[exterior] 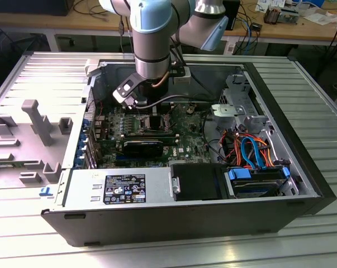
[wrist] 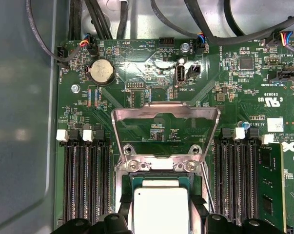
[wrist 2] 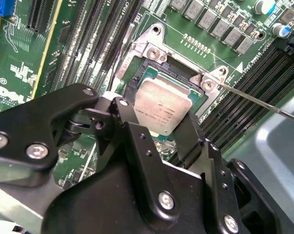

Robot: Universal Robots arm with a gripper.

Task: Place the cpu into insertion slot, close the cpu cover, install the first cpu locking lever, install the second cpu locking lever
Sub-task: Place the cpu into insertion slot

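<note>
Claw [wrist 2: 156, 117] around cpu [wrist 2: 162, 105], near edge hidden.

Print on the board, a label and the chip

White silkscreen lettering covers the motherboard [wrist: 151, 97] in both wrist views, too fine to make out, with a larger white logo at one edge and a small printed white sticker [wrist: 274, 124] close by. In the second wrist view, faint grey marking sits on the cpu [wrist 2: 162, 109] top. In the exterior view, a black label [exterior: 124, 188] with white print and symbols lies on the power supply [exterior: 84, 184].
</note>
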